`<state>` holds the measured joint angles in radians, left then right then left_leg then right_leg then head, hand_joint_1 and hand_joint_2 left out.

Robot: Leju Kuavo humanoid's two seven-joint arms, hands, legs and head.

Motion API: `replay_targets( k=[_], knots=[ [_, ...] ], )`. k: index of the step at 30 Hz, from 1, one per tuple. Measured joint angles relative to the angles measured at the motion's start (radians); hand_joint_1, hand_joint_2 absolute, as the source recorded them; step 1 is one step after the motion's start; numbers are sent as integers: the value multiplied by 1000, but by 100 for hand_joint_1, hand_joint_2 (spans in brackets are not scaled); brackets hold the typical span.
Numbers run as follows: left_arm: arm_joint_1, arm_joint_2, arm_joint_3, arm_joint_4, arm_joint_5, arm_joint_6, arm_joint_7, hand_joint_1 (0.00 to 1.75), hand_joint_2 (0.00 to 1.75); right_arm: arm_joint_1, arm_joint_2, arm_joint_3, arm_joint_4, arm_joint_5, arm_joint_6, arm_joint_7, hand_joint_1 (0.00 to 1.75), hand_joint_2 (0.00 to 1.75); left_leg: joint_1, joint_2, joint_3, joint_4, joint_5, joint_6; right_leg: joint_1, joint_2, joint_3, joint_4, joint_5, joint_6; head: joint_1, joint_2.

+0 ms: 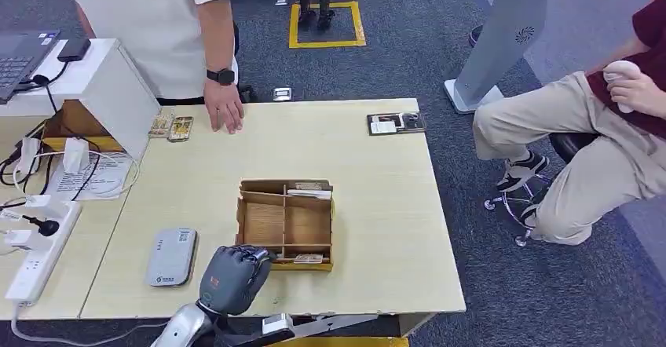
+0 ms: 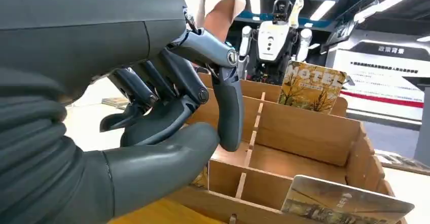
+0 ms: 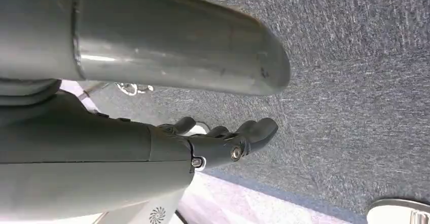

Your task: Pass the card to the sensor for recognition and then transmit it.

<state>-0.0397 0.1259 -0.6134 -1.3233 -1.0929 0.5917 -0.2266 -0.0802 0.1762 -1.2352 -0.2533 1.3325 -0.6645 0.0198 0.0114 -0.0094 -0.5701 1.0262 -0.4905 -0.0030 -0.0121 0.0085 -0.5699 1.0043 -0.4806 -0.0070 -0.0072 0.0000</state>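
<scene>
The left robot hand [image 1: 234, 275] hovers at the near edge of the surface [image 1: 377, 206], just beside the wooden box [image 1: 286, 223], fingers [image 2: 226, 107] loosely curled and holding nothing. A card [image 2: 341, 203] stands in the box's nearest compartment. Best to reach over the near wall, pinch the card's top edge, and lift straight up before heading to the grey sensor [image 1: 172, 256]. The right robot hand [image 3: 223, 143] hangs empty over the carpet.

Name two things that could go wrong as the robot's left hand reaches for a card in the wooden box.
1. The left hand is bulky beside the narrow near slot of the wooden box, so its fingers may catch a divider and push the box across the table.
2. The card in that slot leans loosely; a poor pinch could knock it flat or let it slip before it reaches the grey sensor.
</scene>
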Motion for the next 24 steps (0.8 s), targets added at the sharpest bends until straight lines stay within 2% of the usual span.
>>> replay_targets(
  k=[1,2,3,7,11,15,19,24],
  knots=[
    [0,0,0,0,0,-1,0,175,175,0,0,0,0,0,0,0,0,0,0,0,0,0,0,0,0,0,0,0,0,0,0,0],
    [0,0,0,0,2,-3,-1,106,175,0,0,0,0,0,0,0,0,0,0,0,0,0,0,0,0,0,0,0,0,0,0,0],
    [0,0,0,0,4,-6,-1,0,175,0,0,0,0,0,0,0,0,0,0,0,0,0,0,0,0,0,0,0,0,0,0,0],
    [0,0,0,0,6,13,0,0,175,0,0,0,0,0,0,0,0,0,0,0,0,0,0,0,0,0,0,0,0,0,0,0],
    [4,-6,1,-1,-20,80,-1,0,175,0,0,0,2,-2,-2,0,0,0,0,0,0,0,0,0,0,0,0,0,0,0,0,0],
    [32,-37,41,-28,-65,98,-57,0,175,0,0,0,3,-4,-2,2,0,0,0,0,0,0,0,0,0,0,0,0,0,0,0,0],
    [68,-88,122,-68,-90,99,-157,0,175,1,0,0,5,-7,-3,2,0,0,0,0,0,0,0,0,0,0,0,0,0,0,0,0],
    [92,-143,208,-111,-96,99,-216,0,175,1,0,0,5,-13,-3,2,0,0,0,0,0,0,0,0,0,0,0,0,0,0,0,0]
  ],
)
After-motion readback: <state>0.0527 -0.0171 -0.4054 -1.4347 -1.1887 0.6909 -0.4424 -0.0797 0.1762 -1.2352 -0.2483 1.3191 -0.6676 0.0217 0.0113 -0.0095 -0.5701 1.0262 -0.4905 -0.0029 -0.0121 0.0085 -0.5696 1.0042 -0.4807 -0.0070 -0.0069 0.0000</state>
